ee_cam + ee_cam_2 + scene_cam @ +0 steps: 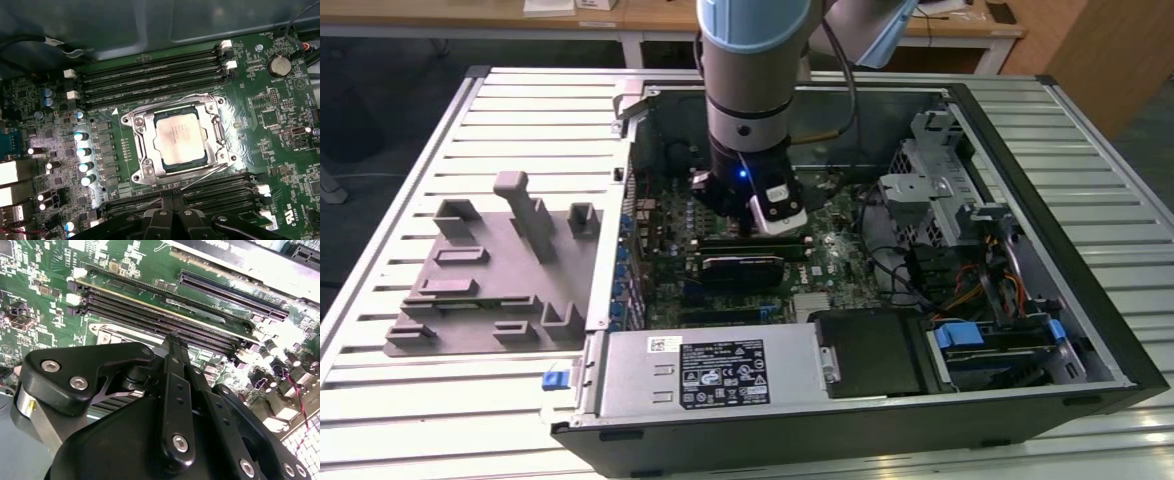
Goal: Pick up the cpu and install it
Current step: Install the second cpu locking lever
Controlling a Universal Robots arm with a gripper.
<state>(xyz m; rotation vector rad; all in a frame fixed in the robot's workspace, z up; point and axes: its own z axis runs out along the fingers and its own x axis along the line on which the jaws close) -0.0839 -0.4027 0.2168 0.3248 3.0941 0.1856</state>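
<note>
The cpu (176, 136) sits flat in its metal socket frame (141, 145) on the green motherboard (270, 115), silver top up, rows of memory slots (150, 75) on either side of it. Hand (173, 342) hovers above the board inside the open computer case (1067, 300), fingers (172, 390) pressed together, holding nothing. In the exterior view the arm (747, 90) comes down into the case; a grey moulded tray (494, 270) lies on the slatted tabletop (400, 180) to the exterior view's left of the case.
</note>
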